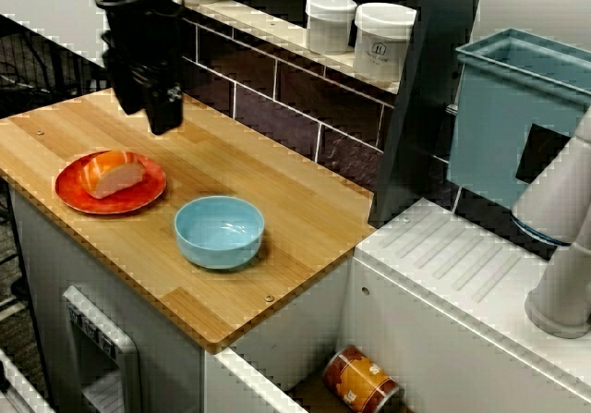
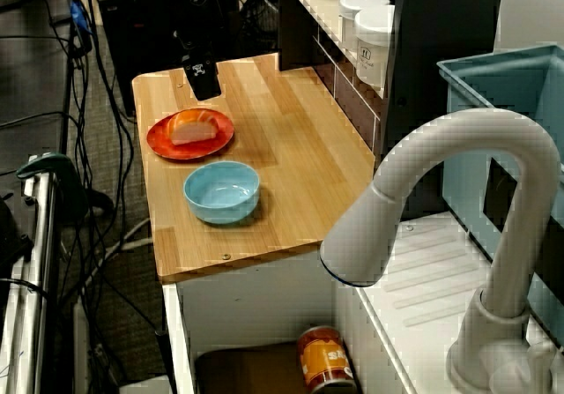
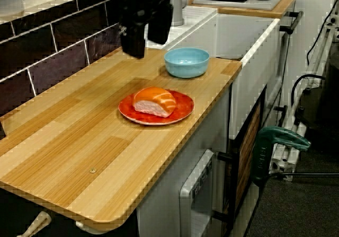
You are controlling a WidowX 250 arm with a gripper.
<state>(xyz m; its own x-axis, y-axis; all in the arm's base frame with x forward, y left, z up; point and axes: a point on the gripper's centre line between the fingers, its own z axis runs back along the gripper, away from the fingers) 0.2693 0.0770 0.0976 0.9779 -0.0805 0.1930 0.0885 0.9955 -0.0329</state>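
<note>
One black gripper (image 1: 164, 122) in the view from above the desk, hanging over the wooden desk (image 1: 277, 200) near its back edge. Just in front of it and lower in the picture, a red plate (image 1: 78, 196) carrying a piece of salmon sushi (image 1: 113, 173), orange on top, white rice below. Gripper clear of both, touching nothing. To the right of the plate, near but apart from it, a pale blue bowl (image 1: 220, 231). Two white jars (image 1: 330, 23) on the tiled shelf behind. A tin can (image 1: 360, 381) lying on its side below the desk's edge, and part of a white tap (image 1: 563, 210) at the far right. Fingers seen here as one dark block, so no telling their spread from this side.

In the view over the tap, the gripper (image 2: 205, 84) above the far part of the desk, just beyond the plate (image 2: 167, 147). Sushi (image 2: 193, 129) lying across the plate's middle. Bowl (image 2: 222, 193) nearer the camera, apart from the plate. Curved tap (image 2: 441, 174) filling the foreground, can (image 2: 324, 359) beneath.

In the low view along the desk, the gripper (image 3: 146, 43) raised well above the wood, its two dark fingers (image 3: 133, 41) wide open and released, nothing between them. Sushi (image 3: 153, 101) resting on the plate (image 3: 180, 110) below and in front of them, near the desk's front edge. Bowl (image 3: 186, 62) beyond, towards the sink.
</note>
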